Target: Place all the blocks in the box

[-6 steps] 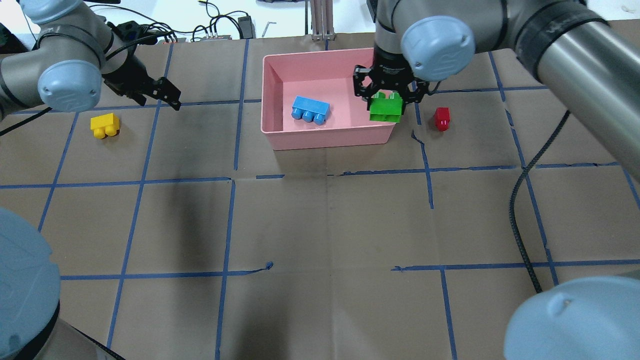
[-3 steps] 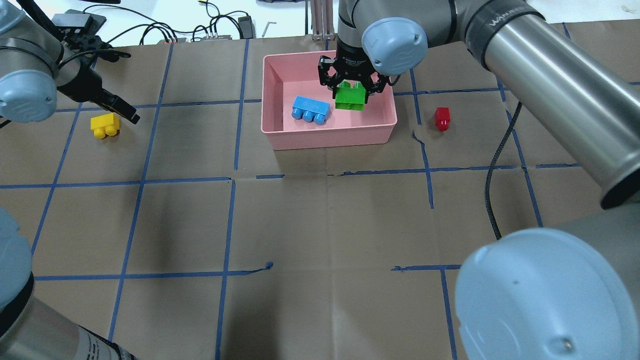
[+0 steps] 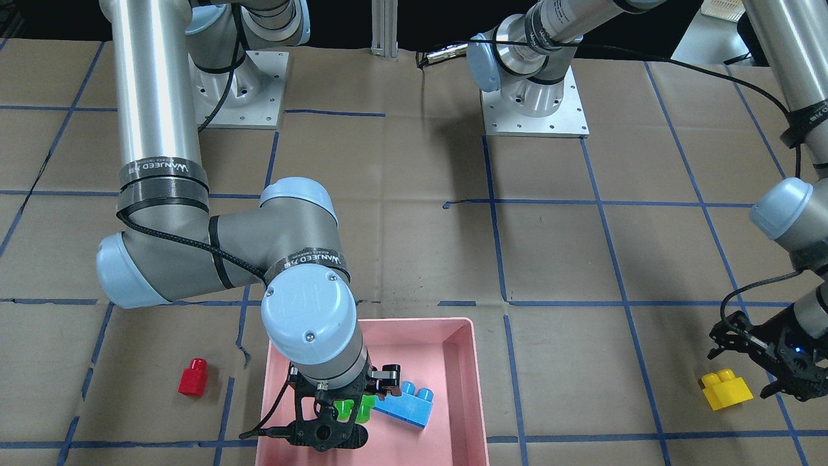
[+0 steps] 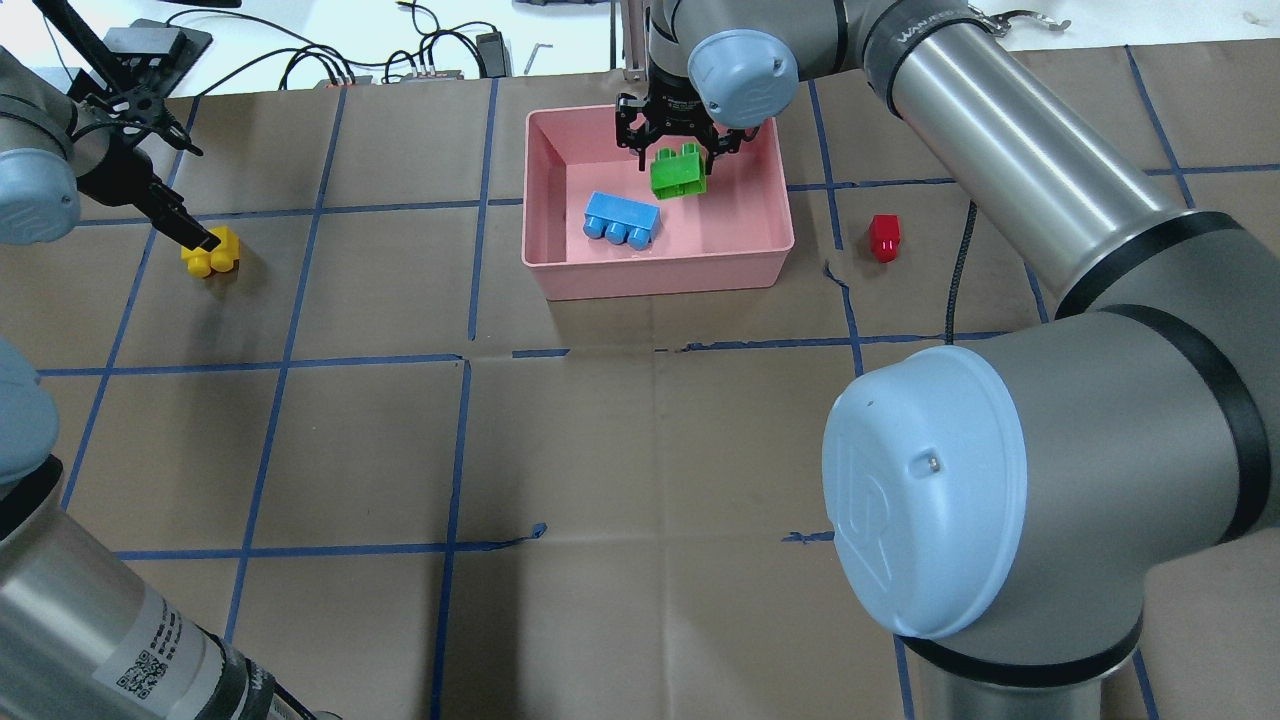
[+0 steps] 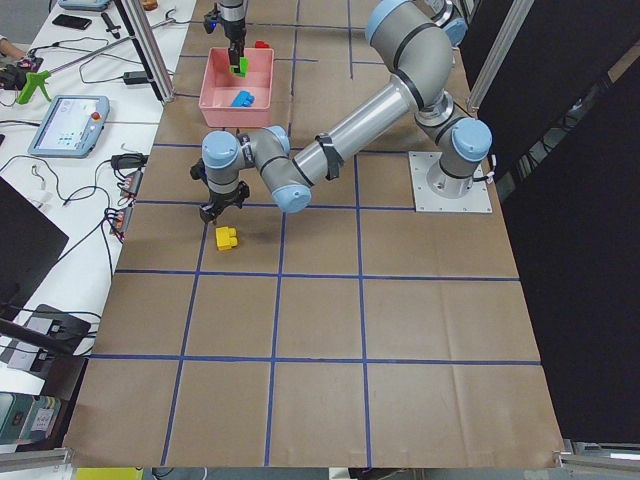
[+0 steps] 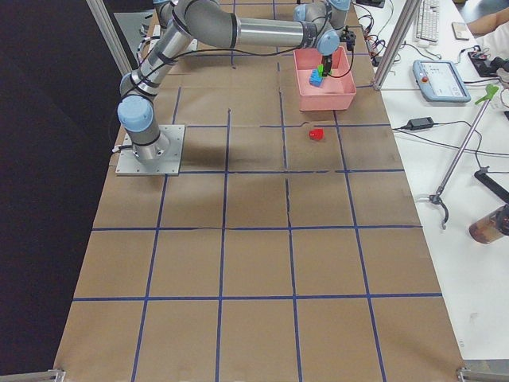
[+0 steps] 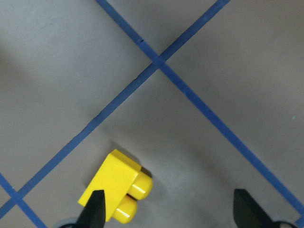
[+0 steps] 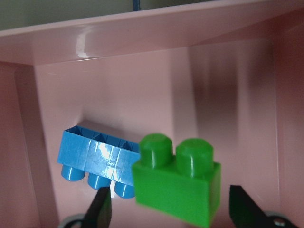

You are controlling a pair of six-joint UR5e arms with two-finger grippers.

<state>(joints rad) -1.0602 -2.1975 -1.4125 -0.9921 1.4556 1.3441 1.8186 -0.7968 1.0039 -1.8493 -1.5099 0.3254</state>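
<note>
Right tool (image 4: pixel 680 150) is now over the box (image 4: pixel 545 190) interior; a second ago it was at the rim. Jaws are spread wide, with the green block (image 4: pixel 679 173) loose between them, tilted, beside the blue block (image 4: pixel 621 219). I'd count two in. Left tool (image 7: pixel 172 209) is still coming down toward the yellow block (image 7: pixel 116 187), open and gripping nothing, with the block below, toward one finger. Red block (image 4: pixel 884 237) sits on the tabletop (image 4: pixel 640 450) near the box, untouched.
</note>
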